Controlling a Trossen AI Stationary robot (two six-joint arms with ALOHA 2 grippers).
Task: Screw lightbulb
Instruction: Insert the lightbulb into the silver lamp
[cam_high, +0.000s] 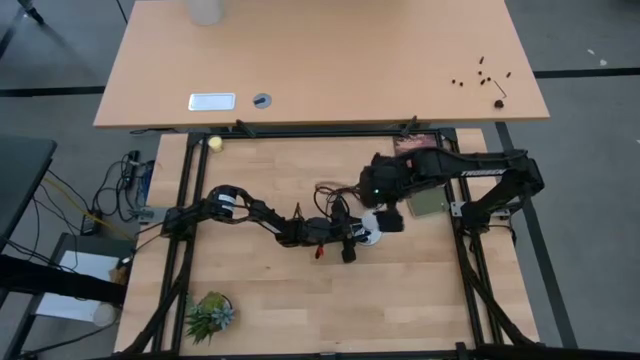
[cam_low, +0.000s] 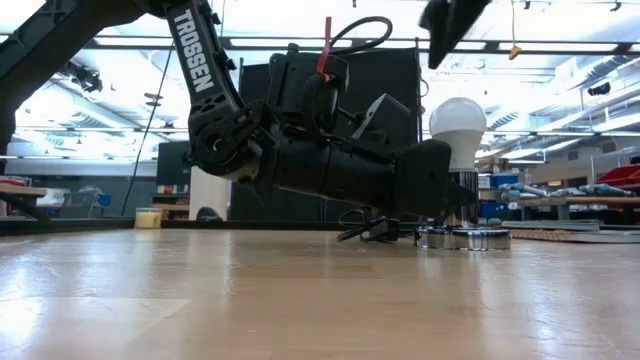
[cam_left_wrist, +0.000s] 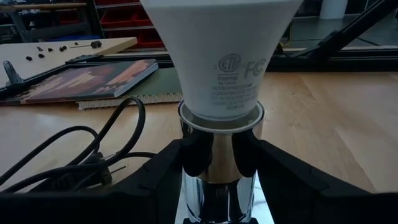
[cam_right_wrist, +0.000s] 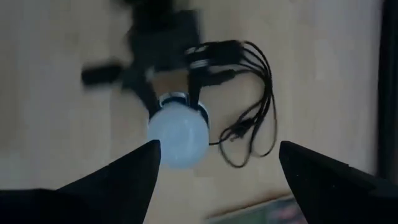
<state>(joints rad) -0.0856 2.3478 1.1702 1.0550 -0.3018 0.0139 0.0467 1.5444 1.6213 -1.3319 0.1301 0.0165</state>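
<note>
With the left hand (cam_left_wrist: 217, 180) clamped on the chrome socket (cam_left_wrist: 219, 168) mid-frame, the right hand (cam_right_wrist: 217, 163), fingers apart, should close squarely on the lightbulb (cam_right_wrist: 178, 135) before twisting.

Lightbulb (cam_low: 457, 122) upright in socket (cam_low: 462, 237) mid-table, cord (cam_right_wrist: 252, 106) beside, book (cam_left_wrist: 87, 79) behind.

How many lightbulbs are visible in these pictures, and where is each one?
1. The lightbulb stands upright in the shiny metal socket near the table's middle. The left tool grips the socket's sides; the right tool hangs open above the bulb. No other is visible.
</note>
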